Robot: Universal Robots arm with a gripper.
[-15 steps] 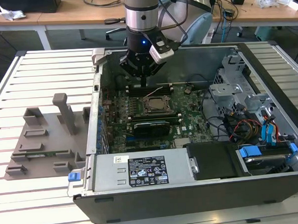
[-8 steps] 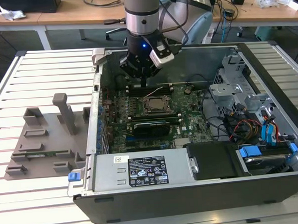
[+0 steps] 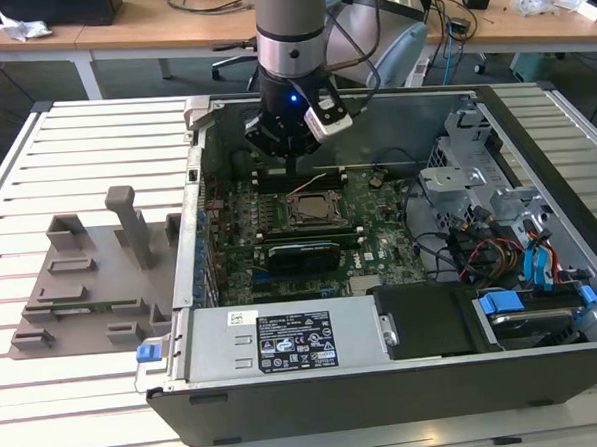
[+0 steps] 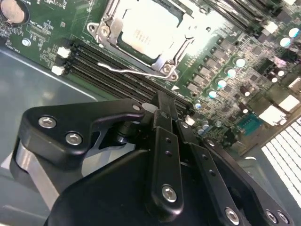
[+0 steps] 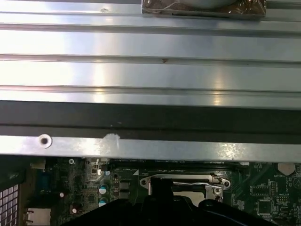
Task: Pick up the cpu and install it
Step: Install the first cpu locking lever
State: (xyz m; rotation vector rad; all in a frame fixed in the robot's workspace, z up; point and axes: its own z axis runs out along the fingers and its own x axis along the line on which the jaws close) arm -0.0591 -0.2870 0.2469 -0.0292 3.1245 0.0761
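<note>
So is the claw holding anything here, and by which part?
Nothing is held: the black claw hangs above the board, while the silvery square cpu sits in its socket.

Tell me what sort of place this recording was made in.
Probably a robotics lab or workshop with a computer-assembly test bench. An open computer case lies on a slatted metal table, the arm's claw hangs over its motherboard, and wooden desks strewn with cables stand behind.

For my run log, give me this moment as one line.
cpu: seated in socket | pincer: shut, empty, above memory slots beside socket | case: open
</note>
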